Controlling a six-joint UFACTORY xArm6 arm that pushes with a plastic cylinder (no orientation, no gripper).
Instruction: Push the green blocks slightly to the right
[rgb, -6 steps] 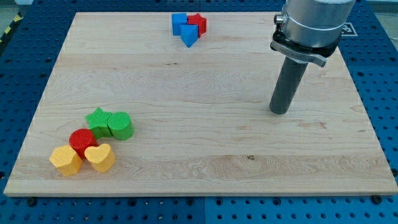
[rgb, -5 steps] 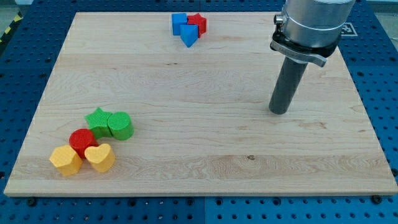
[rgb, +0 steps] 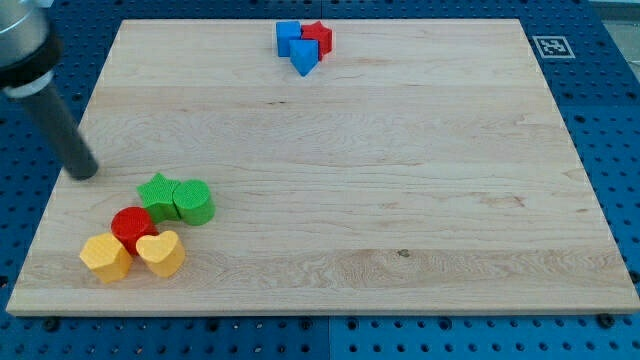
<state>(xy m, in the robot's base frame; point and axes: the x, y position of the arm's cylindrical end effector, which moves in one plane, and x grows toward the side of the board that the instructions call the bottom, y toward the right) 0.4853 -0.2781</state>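
A green star block (rgb: 157, 193) and a green cylinder block (rgb: 194, 202) sit side by side, touching, at the board's lower left. My tip (rgb: 82, 174) rests on the board to the upper left of the green star, a short gap away from it. The rod leans up toward the view's top left corner. A red cylinder block (rgb: 130, 227) touches the green star from below.
A yellow hexagon block (rgb: 105, 257) and a yellow heart block (rgb: 162, 253) lie below the red cylinder. At the view's top middle are a blue cube (rgb: 288, 37), a blue triangle block (rgb: 304, 57) and a red star block (rgb: 318, 38). The wooden board (rgb: 400, 200) lies on a blue perforated table.
My tip has jumped from the board's right side to the left edge, just upper left of the green star. No block has moved.
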